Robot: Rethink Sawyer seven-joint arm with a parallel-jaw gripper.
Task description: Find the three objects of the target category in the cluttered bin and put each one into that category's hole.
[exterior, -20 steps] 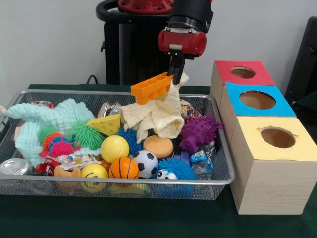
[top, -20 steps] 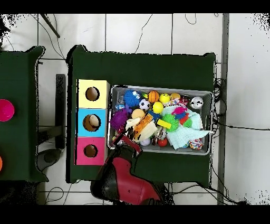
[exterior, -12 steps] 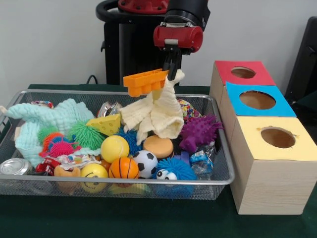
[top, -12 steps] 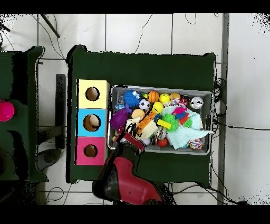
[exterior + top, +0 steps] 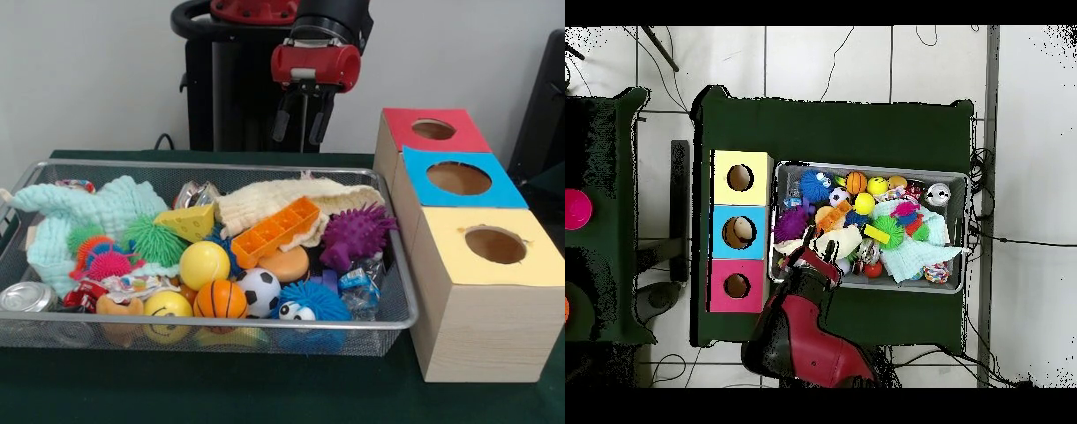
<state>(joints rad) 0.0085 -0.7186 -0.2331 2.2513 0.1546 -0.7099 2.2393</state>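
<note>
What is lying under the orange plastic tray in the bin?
The orange plastic tray rests across the cream cloth and an orange round disc, with a blue spiky toy at its lower end. Anything deeper is covered.

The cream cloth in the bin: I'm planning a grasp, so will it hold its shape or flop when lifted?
The cream cloth lies draped in folds over the toys, so it will probably sag from a pinch. The orange ice cube tray rests on it and may ride up or slide off. It looks light, so the open gripper should lift it easily.
</note>
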